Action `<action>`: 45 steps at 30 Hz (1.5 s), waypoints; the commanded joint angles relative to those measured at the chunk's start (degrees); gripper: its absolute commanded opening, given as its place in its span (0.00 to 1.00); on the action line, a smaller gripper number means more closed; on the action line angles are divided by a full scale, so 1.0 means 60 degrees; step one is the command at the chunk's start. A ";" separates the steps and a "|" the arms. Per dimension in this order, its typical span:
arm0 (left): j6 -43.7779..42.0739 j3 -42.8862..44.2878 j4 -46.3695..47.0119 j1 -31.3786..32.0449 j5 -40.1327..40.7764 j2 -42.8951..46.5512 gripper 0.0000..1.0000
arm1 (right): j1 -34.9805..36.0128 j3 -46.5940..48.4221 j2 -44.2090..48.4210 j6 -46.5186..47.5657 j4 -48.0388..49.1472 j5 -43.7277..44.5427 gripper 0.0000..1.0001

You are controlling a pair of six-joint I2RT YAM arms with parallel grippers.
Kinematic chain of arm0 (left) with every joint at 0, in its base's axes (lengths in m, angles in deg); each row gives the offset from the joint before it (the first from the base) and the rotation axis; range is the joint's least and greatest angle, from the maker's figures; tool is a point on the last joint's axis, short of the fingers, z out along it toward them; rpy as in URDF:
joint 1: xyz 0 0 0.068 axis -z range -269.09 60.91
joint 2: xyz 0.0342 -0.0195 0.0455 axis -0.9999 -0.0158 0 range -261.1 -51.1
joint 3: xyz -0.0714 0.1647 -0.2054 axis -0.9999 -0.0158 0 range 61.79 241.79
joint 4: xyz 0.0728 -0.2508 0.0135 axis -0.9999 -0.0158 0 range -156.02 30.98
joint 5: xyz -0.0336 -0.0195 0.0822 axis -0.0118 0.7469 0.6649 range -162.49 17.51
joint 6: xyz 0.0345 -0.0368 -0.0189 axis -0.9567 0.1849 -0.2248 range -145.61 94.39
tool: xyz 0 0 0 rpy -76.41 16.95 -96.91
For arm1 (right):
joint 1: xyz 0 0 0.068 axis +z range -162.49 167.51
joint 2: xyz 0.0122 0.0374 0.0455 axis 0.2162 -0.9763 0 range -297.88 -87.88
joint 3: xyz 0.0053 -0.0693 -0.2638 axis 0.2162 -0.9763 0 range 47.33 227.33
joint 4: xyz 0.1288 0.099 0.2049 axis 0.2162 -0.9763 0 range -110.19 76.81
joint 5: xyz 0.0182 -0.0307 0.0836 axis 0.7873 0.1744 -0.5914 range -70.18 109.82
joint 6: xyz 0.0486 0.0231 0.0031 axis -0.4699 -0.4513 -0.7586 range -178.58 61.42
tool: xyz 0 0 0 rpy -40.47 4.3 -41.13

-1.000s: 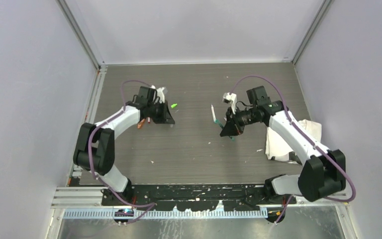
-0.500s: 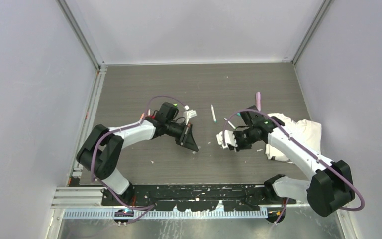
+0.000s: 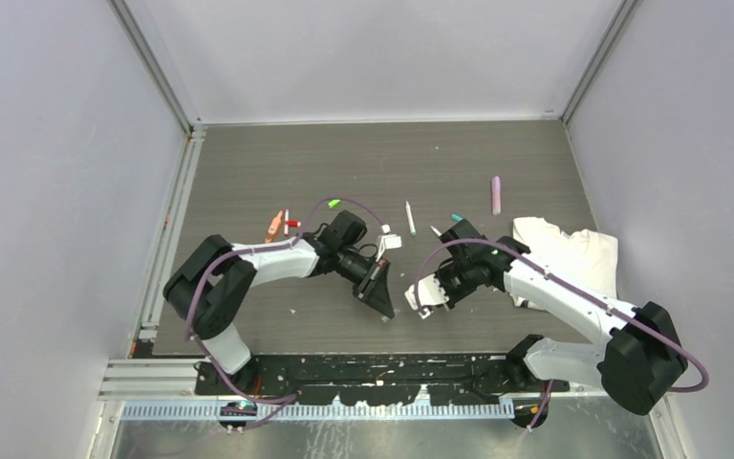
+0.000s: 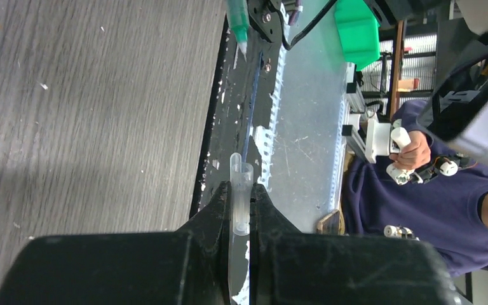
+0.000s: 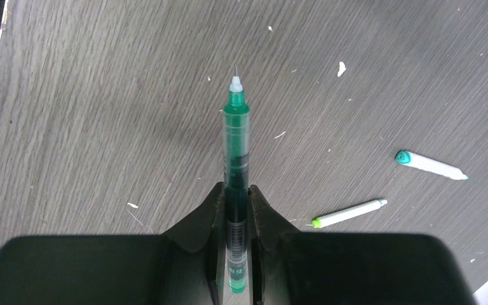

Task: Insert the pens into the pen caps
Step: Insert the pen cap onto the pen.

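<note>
My left gripper (image 4: 241, 190) is shut on a clear pen cap (image 4: 241, 194), whose open end sticks out past the fingertips. My right gripper (image 5: 236, 190) is shut on a dark green pen (image 5: 236, 140) with its white tip pointing forward. In the top view the left gripper (image 3: 379, 287) and right gripper (image 3: 422, 295) face each other near the table's front middle, a small gap apart. The green pen's tip (image 4: 238, 28) shows at the top of the left wrist view, off the cap's line.
On the table lie an orange cap (image 3: 273, 227), a thin red-ended pen (image 3: 287, 223), a green cap (image 3: 334, 203), a teal-ended pen (image 5: 431, 165), a green-ended pen (image 5: 349, 213), a pink cap (image 3: 497, 195) and a white cloth (image 3: 564, 258).
Both arms swung from the middle of the table toward the front. The left brought the clear cap and the right the green pen, and the grippers now face each other closely.
</note>
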 commanded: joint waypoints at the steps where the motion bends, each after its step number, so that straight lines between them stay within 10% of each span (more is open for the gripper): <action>1: 0.0413 0.0527 0.0511 0.0287 -0.0387 -0.0527 0.01 | 0.0352 0.0066 -0.0121 -0.0106 0.0314 0.0299 0.01; 17: 0.2549 0.0410 0.3328 0.0468 -0.0695 -0.1302 0.01 | 0.1430 0.0052 -0.0500 -0.0750 0.0822 0.0802 0.01; 45: 0.1559 0.0440 0.1801 0.0362 -0.0664 -0.0895 0.01 | 0.1480 0.0107 -0.0321 -0.1018 0.0881 0.1379 0.01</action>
